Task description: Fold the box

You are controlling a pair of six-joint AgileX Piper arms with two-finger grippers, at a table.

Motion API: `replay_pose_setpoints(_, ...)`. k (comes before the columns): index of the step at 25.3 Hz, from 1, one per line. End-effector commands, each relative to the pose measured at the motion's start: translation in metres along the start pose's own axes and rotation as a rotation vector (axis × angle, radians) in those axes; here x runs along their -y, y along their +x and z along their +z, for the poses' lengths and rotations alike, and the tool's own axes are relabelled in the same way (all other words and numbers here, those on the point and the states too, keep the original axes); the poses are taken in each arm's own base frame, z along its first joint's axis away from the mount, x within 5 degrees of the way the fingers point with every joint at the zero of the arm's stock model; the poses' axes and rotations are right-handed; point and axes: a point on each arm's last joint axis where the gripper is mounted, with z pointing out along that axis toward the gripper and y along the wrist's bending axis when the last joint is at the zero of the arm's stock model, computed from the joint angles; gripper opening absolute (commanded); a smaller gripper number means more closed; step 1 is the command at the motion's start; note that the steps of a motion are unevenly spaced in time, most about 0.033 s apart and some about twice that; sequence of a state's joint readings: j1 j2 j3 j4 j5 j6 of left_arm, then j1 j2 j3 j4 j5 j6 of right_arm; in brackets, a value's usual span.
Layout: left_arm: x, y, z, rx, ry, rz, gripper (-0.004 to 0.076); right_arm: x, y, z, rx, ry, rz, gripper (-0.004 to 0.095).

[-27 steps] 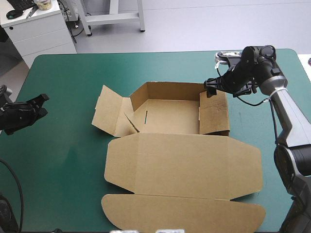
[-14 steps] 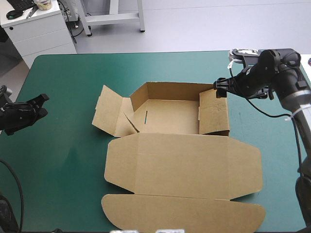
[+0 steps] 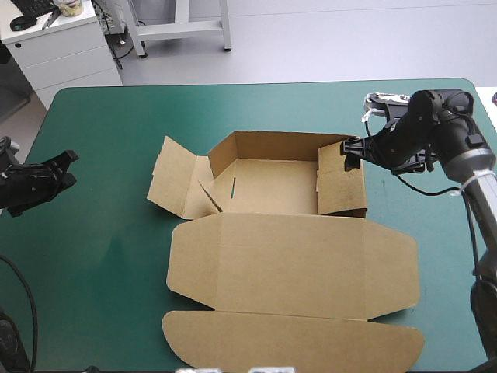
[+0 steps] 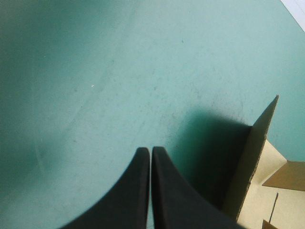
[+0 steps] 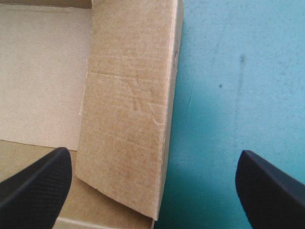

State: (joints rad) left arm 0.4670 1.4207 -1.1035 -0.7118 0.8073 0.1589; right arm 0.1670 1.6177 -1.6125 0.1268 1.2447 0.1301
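**A:** Where's the box (image 3: pixel 291 256)?

**B:** Table centre, on the teal-green cover (image 3: pixel 101 256). The tray half lies toward 12 o'clock and the lid (image 3: pixel 295 268) lies flat, reaching the 6 o'clock edge. The back wall (image 3: pixel 276 145) is up. The right wall (image 5: pixel 128 109) is up and doubled inward. The left flap (image 3: pixel 175 183) is splayed toward 9 o'clock, not raised.

**A:** Right gripper (image 3: pixel 349 149)?

**B:** At the tray's 2 o'clock corner. The arm reaches in from 3 o'clock with the wrist tipped down and the fingers aimed toward 9. The fingers are spread wide and grip nothing. One is over the tray floor, the other over the cover, with the right wall in the gap. I can't tell whether it touches either.

**A:** Left gripper (image 3: pixel 68 167)?

**B:** At the table's 9 o'clock edge, well above the cover and well apart from the box. The fingers are pressed together and empty. The left flap's edge shows ahead of it.

**A:** Step in hand?

**B:** My read is seating the right wall.
- Straddle its top edge squarely.
- Press down along the crease rather than sideways, since a hard shove toward 9 would likely slide the whole sheet.
- Check the inner panel lies flush before letting go.
- The left flap wants raising after.
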Motion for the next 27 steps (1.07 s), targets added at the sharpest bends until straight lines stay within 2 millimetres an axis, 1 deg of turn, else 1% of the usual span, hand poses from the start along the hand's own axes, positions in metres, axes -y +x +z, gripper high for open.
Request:
replay_pose_setpoints(1,0.011,-0.007,-0.013,0.070,0.045,-0.012,-0.0008,0.000,-0.006,0.005,0.003,-0.014,0.022,0.0854)
replay_pose_setpoints(6,0.011,-0.008,-0.013,0.082,0.044,-0.018,-0.0010,0.001,-0.012,0.037,-0.068,-0.019,0.052,0.0853)
replay_pose_setpoints(7,0.011,-0.008,-0.013,0.083,0.044,-0.031,-0.0010,0.002,-0.014,0.049,-0.099,-0.019,0.059,0.0853)
replay_pose_setpoints(9,0.011,-0.008,-0.013,0.083,0.044,-0.030,-0.0010,0.002,-0.015,0.060,-0.123,-0.022,0.063,0.0853)
replay_pose_setpoints(12,0.011,-0.008,-0.013,0.084,0.044,-0.030,-0.0010,0.004,-0.015,0.069,-0.148,-0.018,0.057,0.0836)
replay_pose_setpoints(15,0.011,-0.008,-0.013,0.084,0.044,-0.030,-0.0010,0.004,-0.016,0.075,-0.162,-0.016,0.058,0.0772)
replay_pose_setpoints(17,0.011,-0.008,-0.013,0.084,0.044,-0.030,-0.0010,0.004,-0.015,0.077,-0.174,-0.014,0.058,0.0702)
replay_pose_setpoints(19,0.011,-0.008,-0.013,0.084,0.044,-0.030,-0.0010,0.004,-0.014,0.080,-0.192,-0.012,0.058,0.0573)
replay_pose_setpoints(21,0.011,-0.008,-0.013,0.084,0.044,-0.030,-0.0010,0.003,-0.014,0.081,-0.201,-0.018,0.066,0.0240)
replay_pose_setpoints(22,0.011,-0.008,-0.013,0.084,0.044,-0.030,-0.0010,0.002,-0.013,0.081,-0.202,-0.021,0.064,-0.0013)
replay_pose_setpoints(23,0.011,-0.007,-0.013,0.076,0.045,-0.030,-0.0010,0.002,-0.013,0.081,-0.202,-0.022,0.058,0.0007)
replay_pose_setpoints(25,0.011,-0.007,-0.013,0.076,0.045,-0.016,-0.0010,0.002,-0.013,0.082,-0.202,-0.023,0.048,0.0000)
replay_pose_setpoints(27,0.011,-0.007,-0.013,0.076,0.044,-0.013,-0.0010,0.000,-0.014,0.075,-0.181,-0.014,0.003,0.0000)
